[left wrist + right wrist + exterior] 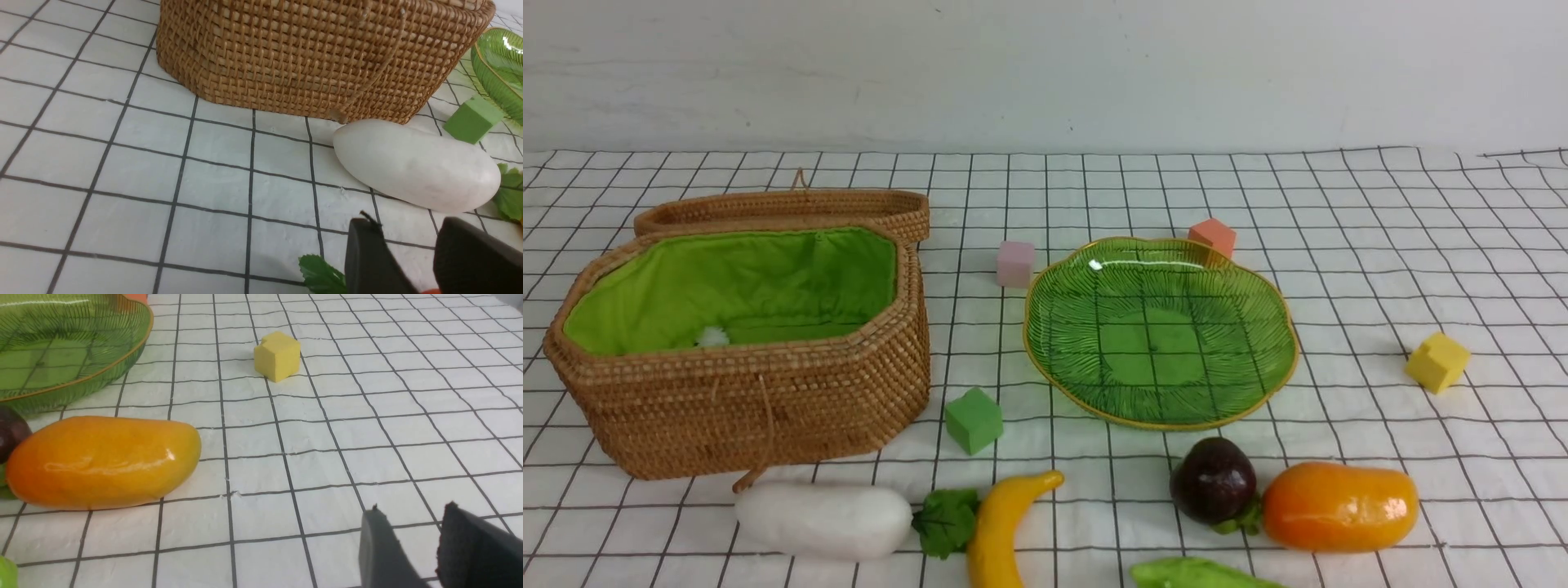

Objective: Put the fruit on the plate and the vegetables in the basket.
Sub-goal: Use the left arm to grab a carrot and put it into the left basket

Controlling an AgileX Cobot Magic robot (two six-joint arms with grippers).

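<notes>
White checked desk cloth (1339, 204): long white toy radish (416, 167) lying sideways just by left fingers (367, 261); right fingers (384, 555) far; both parted, empty.

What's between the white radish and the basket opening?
Nothing visible. The radish lies on the cloth just in front of the near wall of the basket; the lid is folded back, so the top is open. Only that wall has to be cleared. A thin cord hangs down it near the radish.

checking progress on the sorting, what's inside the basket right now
The basket shows only its green lining and a small white tuft. Its near wall hides the front of the floor.
</notes>
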